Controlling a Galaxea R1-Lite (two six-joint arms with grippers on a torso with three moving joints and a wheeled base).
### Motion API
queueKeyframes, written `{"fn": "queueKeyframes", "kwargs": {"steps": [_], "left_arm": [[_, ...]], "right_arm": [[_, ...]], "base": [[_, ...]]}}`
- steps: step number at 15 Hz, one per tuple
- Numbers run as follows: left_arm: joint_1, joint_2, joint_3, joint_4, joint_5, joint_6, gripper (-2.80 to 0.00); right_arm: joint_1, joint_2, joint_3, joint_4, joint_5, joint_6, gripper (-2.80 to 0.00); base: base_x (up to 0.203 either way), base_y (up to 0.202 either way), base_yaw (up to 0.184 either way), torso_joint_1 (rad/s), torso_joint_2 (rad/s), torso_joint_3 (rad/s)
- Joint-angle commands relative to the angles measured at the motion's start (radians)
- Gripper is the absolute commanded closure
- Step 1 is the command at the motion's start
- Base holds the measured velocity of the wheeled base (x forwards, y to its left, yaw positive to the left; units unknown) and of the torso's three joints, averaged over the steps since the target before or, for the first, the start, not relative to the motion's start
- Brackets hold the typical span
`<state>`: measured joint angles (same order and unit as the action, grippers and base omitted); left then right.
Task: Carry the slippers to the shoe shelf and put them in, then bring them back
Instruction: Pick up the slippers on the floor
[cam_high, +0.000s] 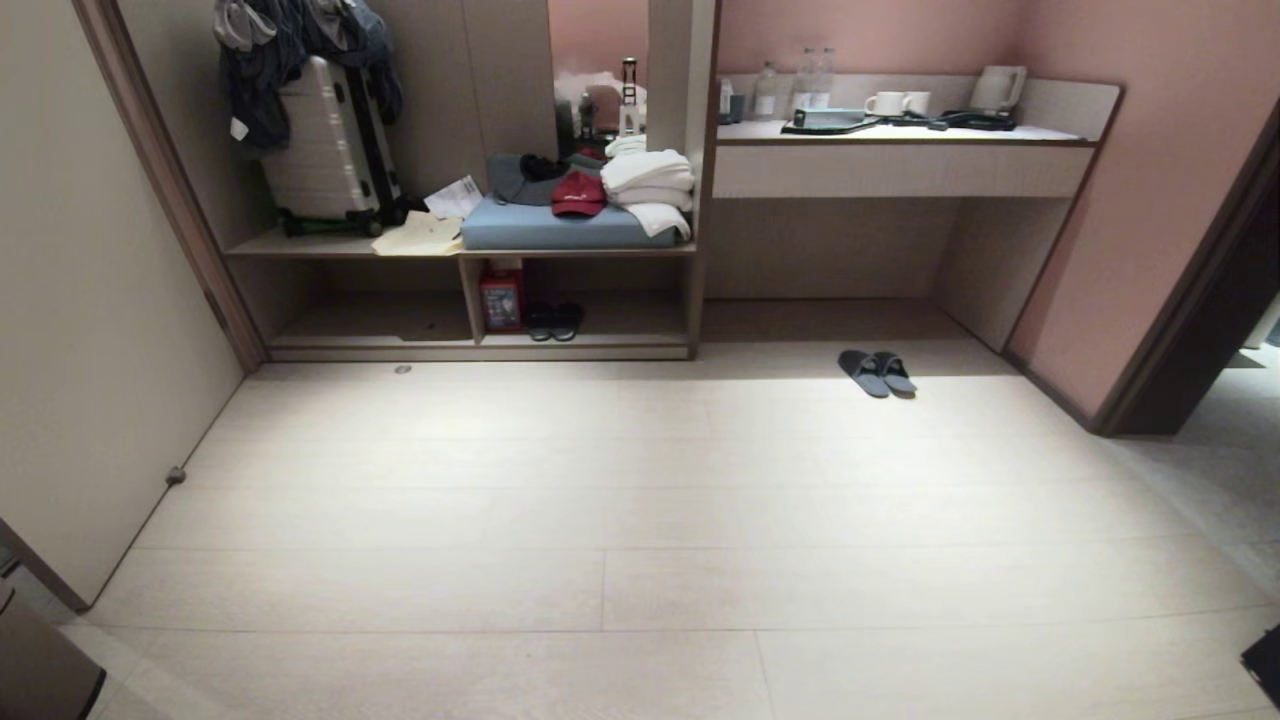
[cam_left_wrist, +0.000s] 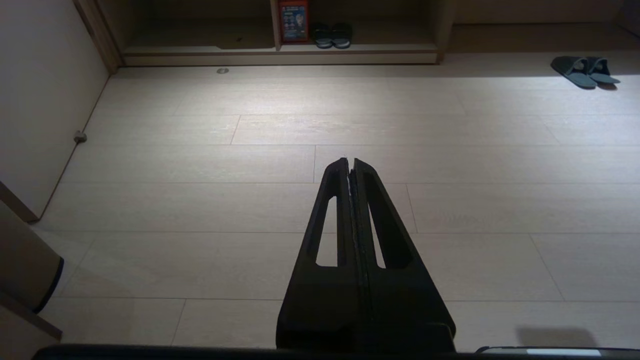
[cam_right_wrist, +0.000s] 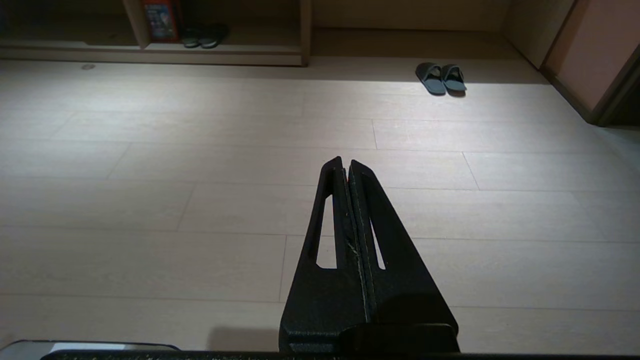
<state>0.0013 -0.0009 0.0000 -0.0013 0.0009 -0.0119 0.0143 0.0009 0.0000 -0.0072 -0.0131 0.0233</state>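
So the floor (cam_high: 640, 520) is pale wood-look planks, lit brightest in a band across the middle and shadier near the furniture. Left side is a plain cream wall (cam_high: 90, 330) with a brown door frame (cam_high: 160, 180) running along it. Back wall has a built-in wardrobe nook: a silver suitcase (cam_high: 325, 140) stands on its ledge with dark clothes (cam_high: 300, 40) hung over it, and next to it a blue cushion (cam_high: 550, 225) piled with folded white towels (cam_high: 648, 180) and a red cap (cam_high: 578, 193). To the right there's a recessed bench (cam_high: 900, 160) against pink walls (cam_high: 1120, 200), carrying a kettle (cam_high: 998, 88), white mugs (cam_high: 895, 102) and water bottles (cam_high: 790, 85). A dark doorway (cam_high: 1220, 300) opens at far right.
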Motion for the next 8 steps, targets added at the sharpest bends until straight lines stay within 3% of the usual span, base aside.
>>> {"fn": "queueKeyframes", "kwargs": {"steps": [1,8], "left_arm": [[-0.001,0.001,0.000,0.000,0.001,0.000,0.00],[0.000,0.001,0.000,0.000,0.001,0.001,0.00]], "right_arm": [[0.001,0.000,0.000,0.000,-0.001,0.000,0.00],[0.000,0.001,0.000,0.000,-0.001,0.000,0.00]], "base": [[0.000,0.000,0.000,0.000,0.00,0.000],[0.000,0.000,0.000,0.000,0.00,0.000]]}}
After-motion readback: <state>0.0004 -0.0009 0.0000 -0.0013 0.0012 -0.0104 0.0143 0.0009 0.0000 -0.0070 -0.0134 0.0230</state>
